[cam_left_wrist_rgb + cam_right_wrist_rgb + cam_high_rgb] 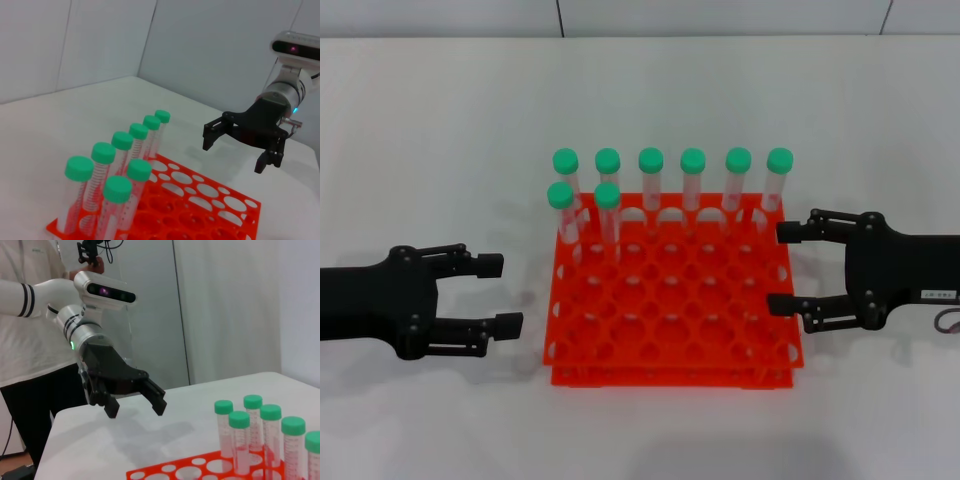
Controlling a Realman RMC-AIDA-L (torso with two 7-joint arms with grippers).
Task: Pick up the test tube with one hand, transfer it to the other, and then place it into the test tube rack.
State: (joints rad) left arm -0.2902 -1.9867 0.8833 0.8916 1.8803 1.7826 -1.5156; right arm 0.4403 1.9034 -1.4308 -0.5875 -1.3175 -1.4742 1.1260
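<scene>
The orange-red test tube rack [670, 345] stands in the middle of the white table. Several green-capped test tubes stand upright in it: a full back row [693, 180] and two in the second row at its left [584, 212]. No tube lies outside the rack and none is held. My left gripper [505, 293], without a sticker, is open and empty just left of the rack; it also shows in the right wrist view [136, 410]. My right gripper [780, 268], with the white sticker [940, 294], is open and empty at the rack's right edge; it also shows in the left wrist view [233, 156].
The tubes [117, 165] and the rack [165, 220] show in the left wrist view, and the tubes [252, 427] show in the right wrist view. A person in a white shirt [30, 315] stands beyond the table behind the left arm. White walls lie behind.
</scene>
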